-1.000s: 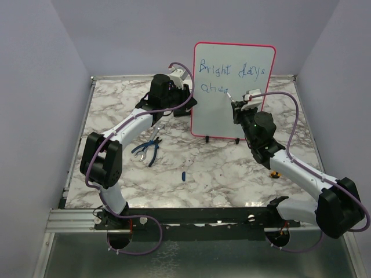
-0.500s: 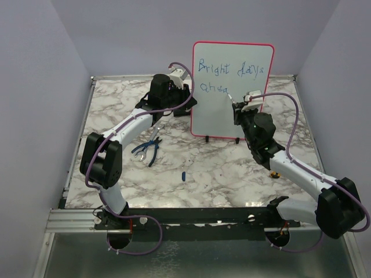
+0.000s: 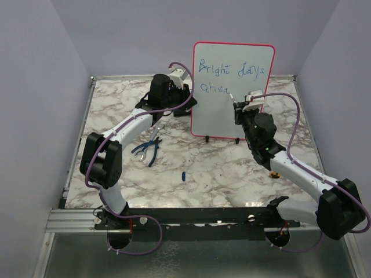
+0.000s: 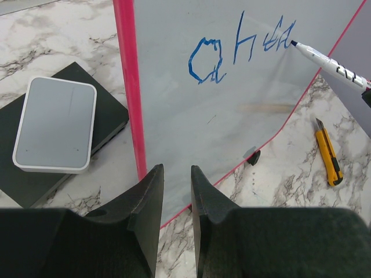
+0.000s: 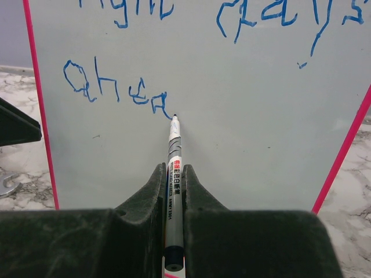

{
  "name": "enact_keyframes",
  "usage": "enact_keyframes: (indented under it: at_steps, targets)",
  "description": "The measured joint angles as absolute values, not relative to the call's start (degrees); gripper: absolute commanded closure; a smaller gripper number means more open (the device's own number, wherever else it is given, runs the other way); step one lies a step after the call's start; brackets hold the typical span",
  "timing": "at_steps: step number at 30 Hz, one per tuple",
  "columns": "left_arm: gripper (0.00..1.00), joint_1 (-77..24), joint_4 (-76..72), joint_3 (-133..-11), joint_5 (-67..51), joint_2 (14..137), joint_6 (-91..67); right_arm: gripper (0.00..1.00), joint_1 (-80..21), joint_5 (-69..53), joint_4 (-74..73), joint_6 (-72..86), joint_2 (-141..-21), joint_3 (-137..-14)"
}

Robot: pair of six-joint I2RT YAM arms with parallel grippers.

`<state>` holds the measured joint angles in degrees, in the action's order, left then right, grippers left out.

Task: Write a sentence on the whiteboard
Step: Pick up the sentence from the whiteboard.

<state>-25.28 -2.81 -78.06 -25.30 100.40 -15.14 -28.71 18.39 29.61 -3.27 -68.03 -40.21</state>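
Since the second line is reading only "ahea" so far, the right gripper (image 5: 174, 176) is clamping tight on the marker (image 5: 174, 139). The barrel is running straight up between its jaws at lower centre of the right wrist view, so the tip is landing just right of the last blue stroke; touching the board or just off it, cannot tell. The whiteboard (image 3: 226, 119) is standing upright on its black feet at upper centre of the top view, facing the arms so both are reaching it. The sentence (image 3: 231, 72) is sitting in its upper half, "Bright days" above and the unfinished word below at left. The left gripper (image 4: 177, 174) is coming in at the board's red left frame, jaws a little apart and about halfway up the edge, probably bracing it against pen pressure; whether it is actually pinching, cannot tell. Pliers (image 3: 148, 152) and a blue cap (image 3: 183, 174) are lying at centre left, well apart from the board. Judging: one letter is remaining.
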Motion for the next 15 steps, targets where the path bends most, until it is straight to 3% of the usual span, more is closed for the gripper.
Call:
enact_keyframes:
  at_steps: [15]
  targets:
    - [0.70, -25.28, -2.46, -77.73, -24.75, 99.44, -15.11, 0.99, -28.71, 16.40, 28.58, -3.27, -62.63, -40.10]
